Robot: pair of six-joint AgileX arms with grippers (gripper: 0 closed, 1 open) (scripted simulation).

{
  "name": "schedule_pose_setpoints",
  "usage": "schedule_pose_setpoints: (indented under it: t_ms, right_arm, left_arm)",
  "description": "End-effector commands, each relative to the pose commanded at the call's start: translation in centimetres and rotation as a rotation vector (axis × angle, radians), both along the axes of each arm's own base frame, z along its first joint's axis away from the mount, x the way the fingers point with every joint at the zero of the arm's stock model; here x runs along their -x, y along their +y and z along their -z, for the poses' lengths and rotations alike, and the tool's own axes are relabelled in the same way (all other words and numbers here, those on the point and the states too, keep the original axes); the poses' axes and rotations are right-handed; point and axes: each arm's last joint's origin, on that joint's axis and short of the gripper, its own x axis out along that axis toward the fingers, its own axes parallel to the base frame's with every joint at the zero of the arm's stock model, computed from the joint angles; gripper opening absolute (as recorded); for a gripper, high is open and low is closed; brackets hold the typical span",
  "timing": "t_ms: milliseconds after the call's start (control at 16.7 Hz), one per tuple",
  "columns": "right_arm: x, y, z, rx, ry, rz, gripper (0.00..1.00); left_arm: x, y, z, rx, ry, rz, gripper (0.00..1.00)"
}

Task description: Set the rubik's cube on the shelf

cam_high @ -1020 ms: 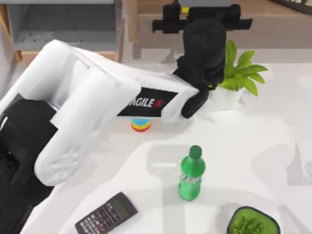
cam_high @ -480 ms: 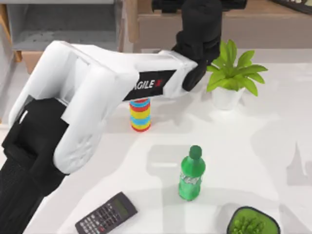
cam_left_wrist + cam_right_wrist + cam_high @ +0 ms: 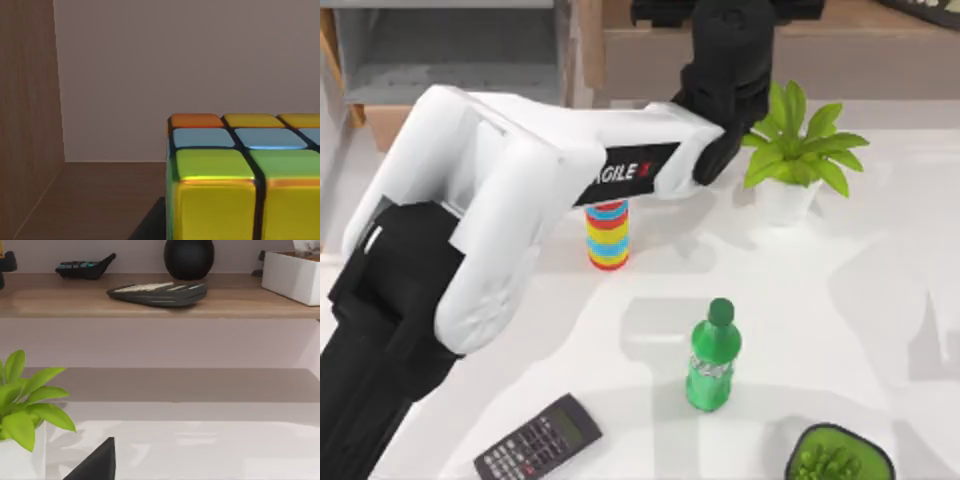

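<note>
Left arm (image 3: 510, 190), top view: glossy white moulded shells with rounded edges, joined to matt black segments at lower left; a black side panel bears white lettering "AGILE" and a red mark; the wrist is a black ribbed cylinder, and the black claw (image 3: 725, 10) sits at the upper edge of the frame

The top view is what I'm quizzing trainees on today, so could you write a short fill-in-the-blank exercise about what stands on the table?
1. The green bottle stands upright with a cap coloured ____.
2. The potted plant grows in a pot coloured ____.
3. The striped ring stack stands partly under the ____ arm.
4. At the table's near edge, left of the bottle, lies a dark ____.

Missing words: green; white; left; calculator
</note>
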Motion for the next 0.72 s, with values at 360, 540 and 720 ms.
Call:
schedule_pose_setpoints:
  t_ms: [360, 540, 720]
  right_arm:
    - [0.00, 0.00, 0.00, 0.000, 0.000, 0.000, 1.00]
    - [0.00, 0.00, 0.00, 0.000, 0.000, 0.000, 1.00]
    - [0.00, 0.00, 0.00, 0.000, 0.000, 0.000, 1.00]
  left_arm:
    - [0.00, 0.00, 0.00, 0.000, 0.000, 0.000, 0.60]
    - [0.00, 0.00, 0.00, 0.000, 0.000, 0.000, 0.83]
    - [0.00, 0.00, 0.00, 0.000, 0.000, 0.000, 1.00]
